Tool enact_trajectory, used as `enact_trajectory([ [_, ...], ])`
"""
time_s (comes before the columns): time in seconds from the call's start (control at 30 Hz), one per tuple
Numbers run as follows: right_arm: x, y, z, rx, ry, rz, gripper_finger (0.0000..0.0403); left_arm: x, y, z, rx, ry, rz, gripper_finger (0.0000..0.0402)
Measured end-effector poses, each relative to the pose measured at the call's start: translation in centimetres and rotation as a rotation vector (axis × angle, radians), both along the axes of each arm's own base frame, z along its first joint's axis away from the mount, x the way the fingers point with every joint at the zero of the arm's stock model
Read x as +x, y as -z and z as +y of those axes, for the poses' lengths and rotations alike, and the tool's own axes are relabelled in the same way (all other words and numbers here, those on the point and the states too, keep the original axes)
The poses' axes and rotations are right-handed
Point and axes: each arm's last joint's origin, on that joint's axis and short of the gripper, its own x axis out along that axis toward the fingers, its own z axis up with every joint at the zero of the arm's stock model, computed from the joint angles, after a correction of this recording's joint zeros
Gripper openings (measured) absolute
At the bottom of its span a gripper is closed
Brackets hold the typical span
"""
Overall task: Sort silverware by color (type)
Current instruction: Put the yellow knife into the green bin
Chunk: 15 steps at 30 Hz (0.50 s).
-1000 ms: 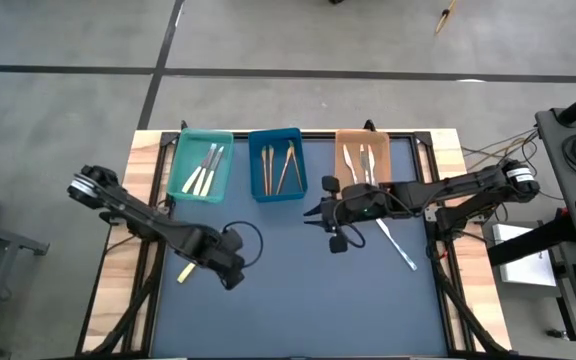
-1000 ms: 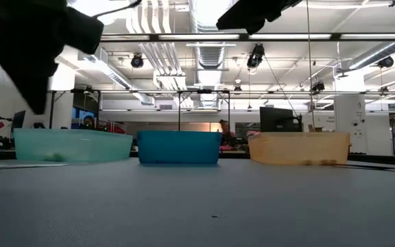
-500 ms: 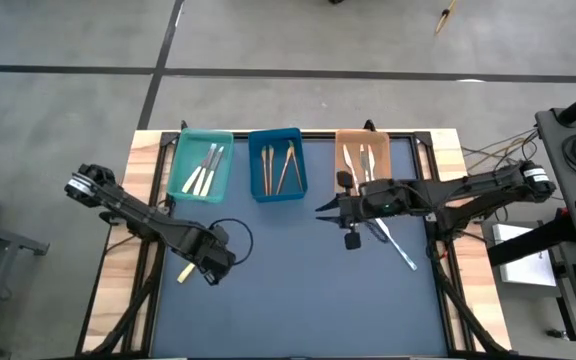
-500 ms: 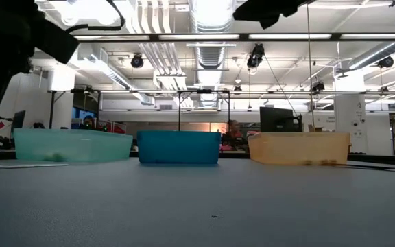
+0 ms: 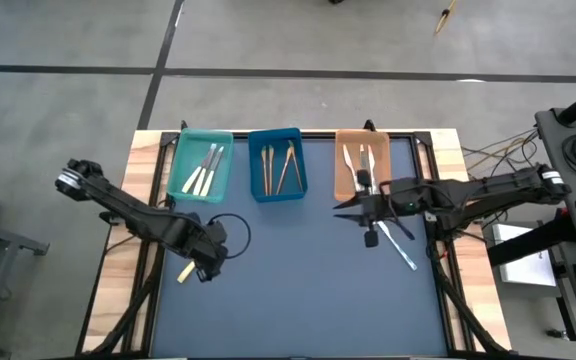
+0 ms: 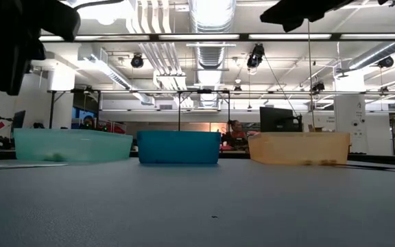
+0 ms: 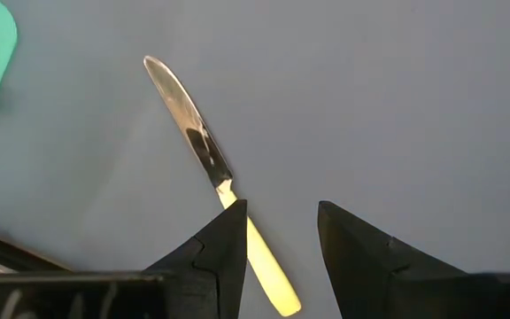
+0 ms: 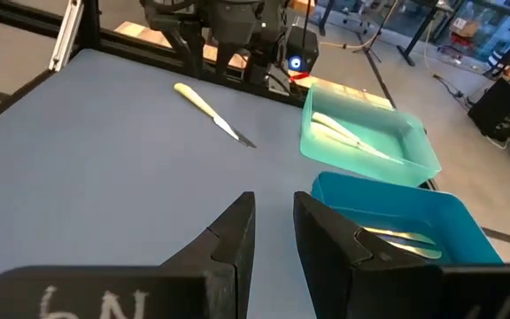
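**L gripper over yellow knife, nothing held**

We see L gripper [image 7: 280, 232] above the yellow knife [image 7: 211, 174] on the mat's left, fingers spread, empty. R gripper [image 8: 273, 226] hovers by orange tray [image 5: 348, 178], fingers slightly apart, empty. Silver utensil [image 5: 400, 245] lies on mat beside it. Rest sits in teal tray [image 5: 182, 166], blue tray [image 5: 258, 168] & orange.

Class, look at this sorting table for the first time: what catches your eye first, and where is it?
Three trays line the far edge: teal, blue, orange, each holding cutlery. A cream-handled knife lies loose under the left tool; a silver piece lies near the right tool.
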Motion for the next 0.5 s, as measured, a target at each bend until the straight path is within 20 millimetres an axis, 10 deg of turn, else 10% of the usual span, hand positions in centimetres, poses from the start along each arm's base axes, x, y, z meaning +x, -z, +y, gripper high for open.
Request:
enact_trajectory([
  [0.5, -0.7, 0.1, -0.1, 0.019, 0.006, -0.010, 0.0072, -1.1, -0.4, 0.8, 0.044, 0.001, -0.056, 0.0121],
])
